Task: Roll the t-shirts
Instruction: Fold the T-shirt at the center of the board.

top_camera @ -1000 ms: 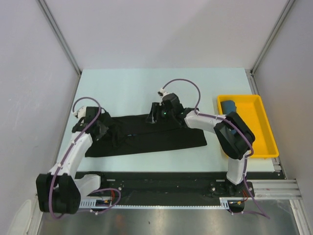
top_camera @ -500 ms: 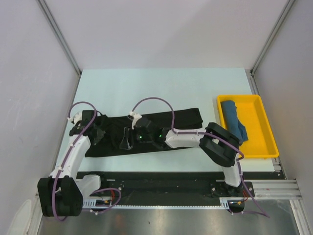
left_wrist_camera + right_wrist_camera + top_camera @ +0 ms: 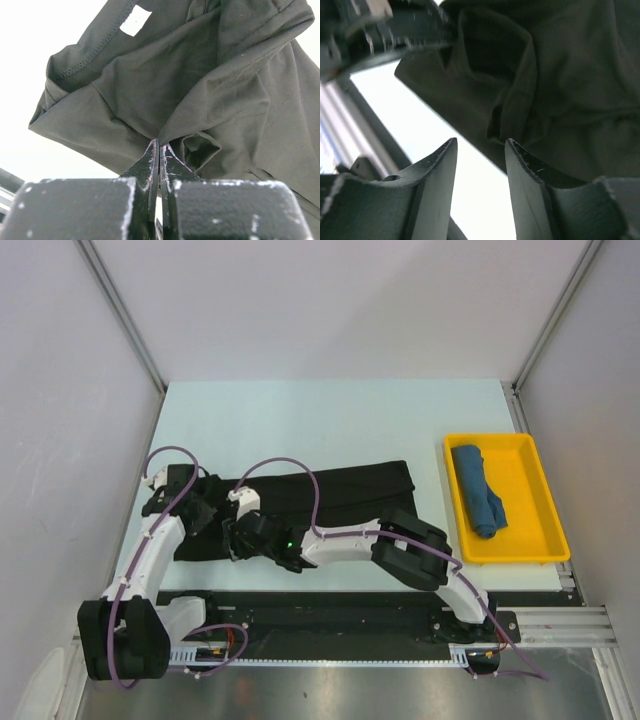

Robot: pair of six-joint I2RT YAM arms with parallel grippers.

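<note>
Since the earlier frame, the right hand (image 3: 240, 530) has been carried from the far edge of the folded black cloth t-shirt (image 3: 350, 490) to its left end. There the left hand (image 3: 203, 508) is clamped on a pinch of this cloth, while the right hand is held apart, with nothing between its fingers. The shirt lies as a flat band on the pale table (image 3: 300, 420); it seems that no roll is begun. At the right, the yellow plastic tray (image 3: 525, 490) holds the teal-blue cloth t-shirt (image 3: 478, 498), already rolled.
</note>
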